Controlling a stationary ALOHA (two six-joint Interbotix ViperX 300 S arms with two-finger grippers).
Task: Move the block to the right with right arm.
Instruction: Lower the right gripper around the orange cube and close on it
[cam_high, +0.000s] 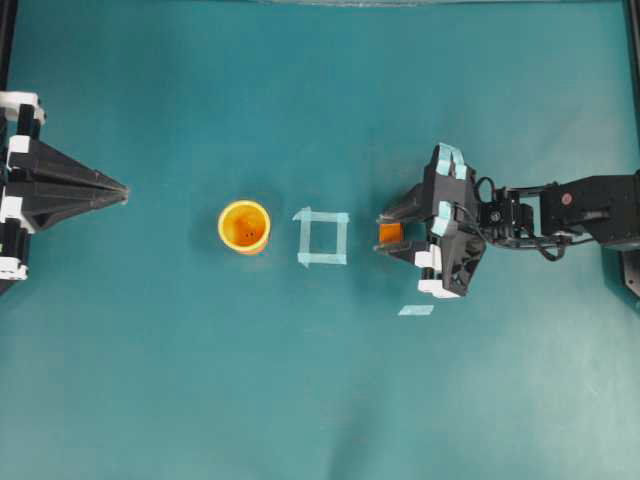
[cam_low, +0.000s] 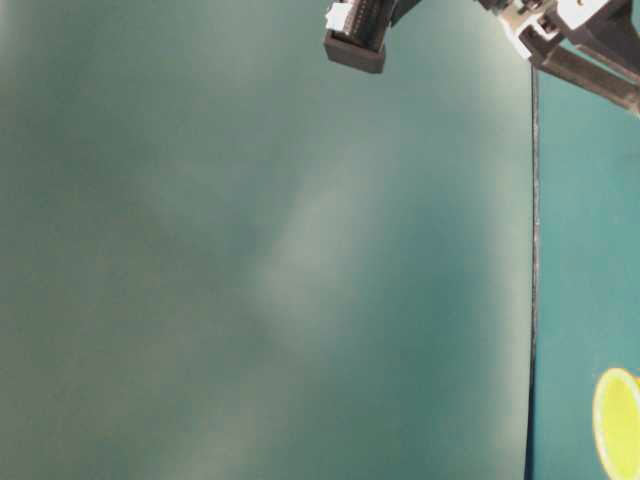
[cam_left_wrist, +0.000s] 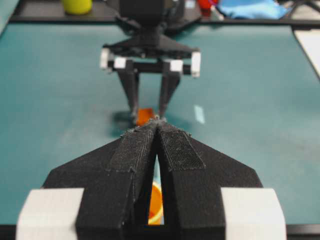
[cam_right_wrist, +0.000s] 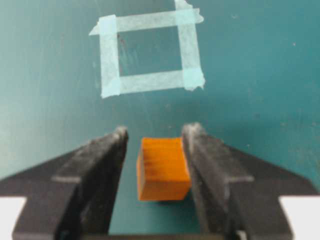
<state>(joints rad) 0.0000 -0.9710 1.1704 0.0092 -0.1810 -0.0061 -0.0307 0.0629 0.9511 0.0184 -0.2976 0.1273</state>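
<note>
One block, long axis toward tape square.

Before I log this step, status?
Right tool open, straddling block, small gaps each side. Left tool shut, parked. Nothing in the way to the right.

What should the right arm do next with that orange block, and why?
Probably close the right pincer on the block. Its fingers already straddle the cube, with small gaps on both sides, and the block sits on the mat just short of the tape square.
</note>
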